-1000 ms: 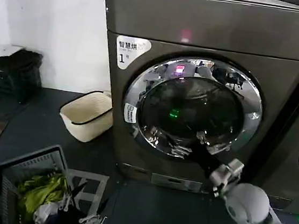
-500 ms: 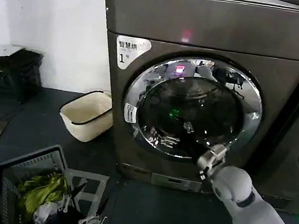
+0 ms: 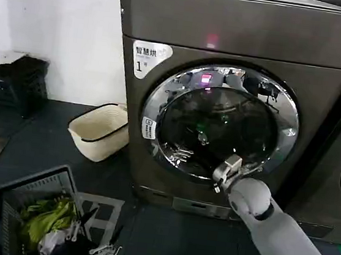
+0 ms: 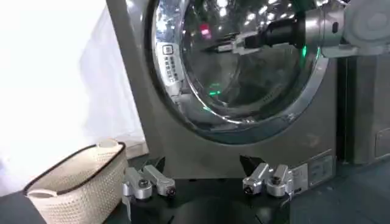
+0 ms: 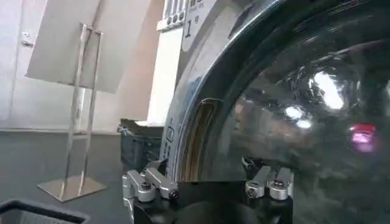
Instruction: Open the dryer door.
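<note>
Reading "1" on the dryer point(image 3: 235, 98) sticker point(image 3: 149, 57), right claw point(image 3: 201, 140) apart before the dryer door point(image 3: 220, 124).

You see the dryer point(image 3: 243, 31) in brushed dark metal, satin sheen. Just ahead of your right pincer point(image 3: 217, 173), the dryer door point(image 3: 220, 124) has a mirror-glossy chrome ring around smooth dark glass. The right pincer's fingers point(image 5: 146, 182) look like bare matt metal; its arm shell is smooth grey plastic. Well to its left, the basket point(image 3: 99, 130) is woven, matt cream.
</note>
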Controlling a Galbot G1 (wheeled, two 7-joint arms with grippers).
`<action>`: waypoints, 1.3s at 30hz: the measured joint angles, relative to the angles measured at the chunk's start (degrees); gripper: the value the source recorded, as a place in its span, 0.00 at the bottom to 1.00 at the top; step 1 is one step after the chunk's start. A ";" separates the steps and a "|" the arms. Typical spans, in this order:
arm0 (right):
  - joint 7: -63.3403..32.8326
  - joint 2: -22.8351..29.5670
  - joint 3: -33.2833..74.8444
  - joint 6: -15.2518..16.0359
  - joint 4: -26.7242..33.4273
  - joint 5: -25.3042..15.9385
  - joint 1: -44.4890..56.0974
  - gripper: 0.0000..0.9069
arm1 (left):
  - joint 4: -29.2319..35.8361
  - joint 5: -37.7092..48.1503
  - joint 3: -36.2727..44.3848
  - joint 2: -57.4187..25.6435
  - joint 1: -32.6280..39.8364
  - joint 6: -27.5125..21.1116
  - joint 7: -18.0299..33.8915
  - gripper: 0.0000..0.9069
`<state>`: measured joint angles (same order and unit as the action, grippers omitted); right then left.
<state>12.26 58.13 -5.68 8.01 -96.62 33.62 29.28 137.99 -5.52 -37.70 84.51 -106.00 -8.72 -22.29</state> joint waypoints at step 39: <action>3.36 7.86 -8.52 0.35 10.08 -0.10 -9.25 1.00 | 0.48 0.03 -0.26 0.36 0.16 -0.02 -0.05 1.00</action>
<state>15.63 65.99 -14.20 8.36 -86.53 33.52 20.03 138.47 -5.49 -37.96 84.87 -105.83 -8.74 -22.34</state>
